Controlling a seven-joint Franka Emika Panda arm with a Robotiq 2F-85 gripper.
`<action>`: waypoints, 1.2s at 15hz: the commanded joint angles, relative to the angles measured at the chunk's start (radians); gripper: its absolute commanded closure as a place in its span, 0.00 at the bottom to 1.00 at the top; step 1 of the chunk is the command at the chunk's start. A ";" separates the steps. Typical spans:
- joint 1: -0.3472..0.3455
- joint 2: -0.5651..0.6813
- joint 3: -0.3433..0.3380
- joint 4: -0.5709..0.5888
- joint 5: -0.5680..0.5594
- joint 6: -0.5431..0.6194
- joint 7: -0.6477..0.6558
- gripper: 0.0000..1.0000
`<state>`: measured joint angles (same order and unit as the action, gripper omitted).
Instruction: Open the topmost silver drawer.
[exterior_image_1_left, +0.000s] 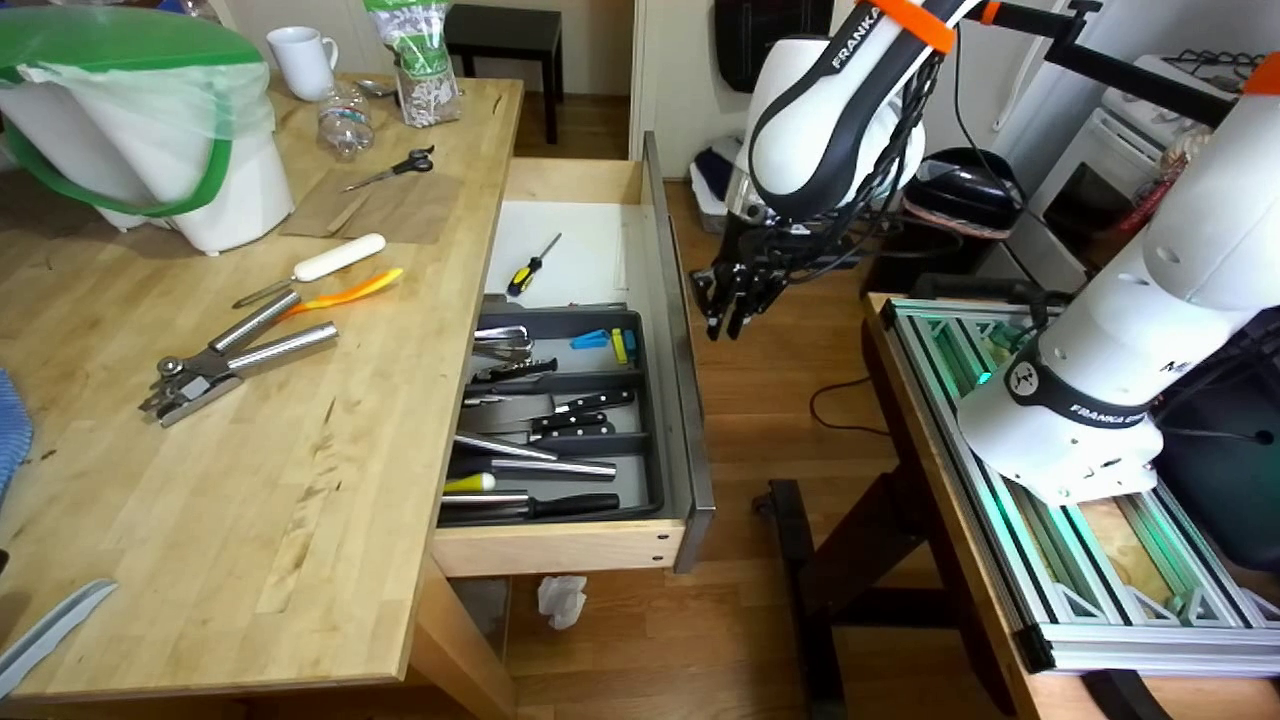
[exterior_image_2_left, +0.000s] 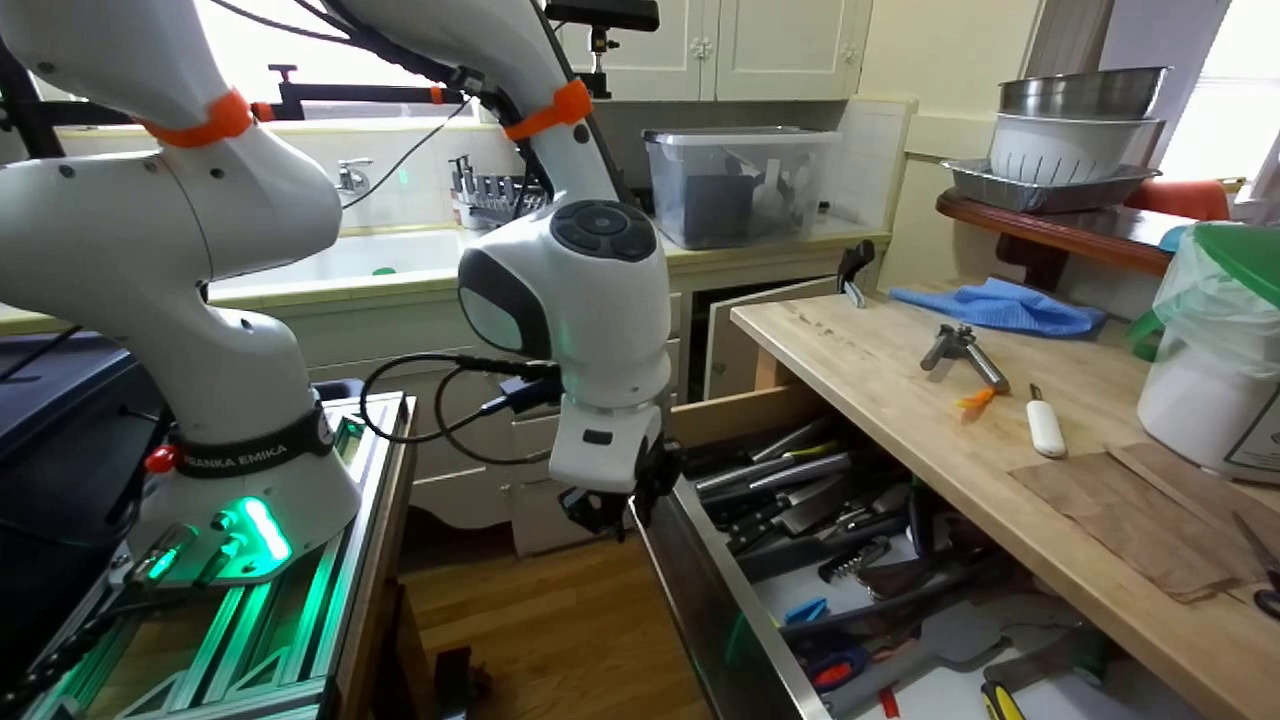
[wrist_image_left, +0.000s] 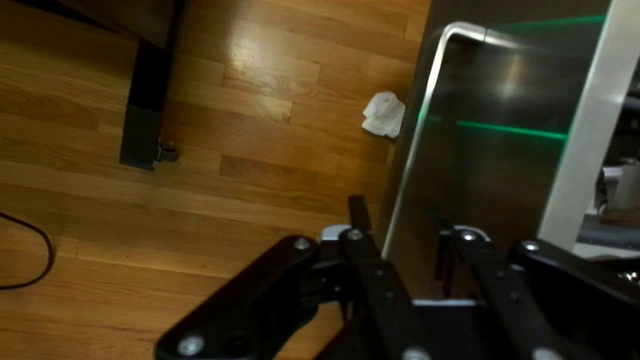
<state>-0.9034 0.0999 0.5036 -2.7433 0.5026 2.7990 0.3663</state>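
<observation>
The topmost silver drawer (exterior_image_1_left: 690, 420) stands pulled far out from under the wooden tabletop, its grey metal front facing the robot. In both exterior views a dark tool tray (exterior_image_1_left: 653, 440) and loose tools show inside. Along the silver front (wrist_image_left: 505, 170) in the wrist view runs a bent metal handle (wrist_image_left: 419, 122). My gripper (exterior_image_1_left: 724, 326) hangs just outside the front, pointing down. In the wrist view the jaws are parted with nothing held; one finger (wrist_image_left: 358, 212) shows against the floor side of the handle, the opposite one over the drawer front. Whether either touches the front cannot be seen.
On the wooden tabletop (exterior_image_1_left: 330, 500) lie a press-like metal tool (exterior_image_1_left: 235, 355), scissors (exterior_image_1_left: 400, 167) and a green-lidded white bin (exterior_image_1_left: 240, 190). A crumpled white tissue (wrist_image_left: 384, 114) is on the floor below. The dark leg (wrist_image_left: 145, 110) of the robot's table stands nearby.
</observation>
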 joint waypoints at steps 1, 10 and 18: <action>-0.006 -0.231 0.011 -0.051 -0.050 -0.272 0.023 0.37; 0.460 -0.407 -0.505 0.085 -0.336 -0.517 0.013 0.00; 0.527 -0.295 -0.597 0.091 -0.454 -0.293 -0.203 0.15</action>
<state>-0.4385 -0.2802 -0.0198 -2.6722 0.1059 2.3826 0.2667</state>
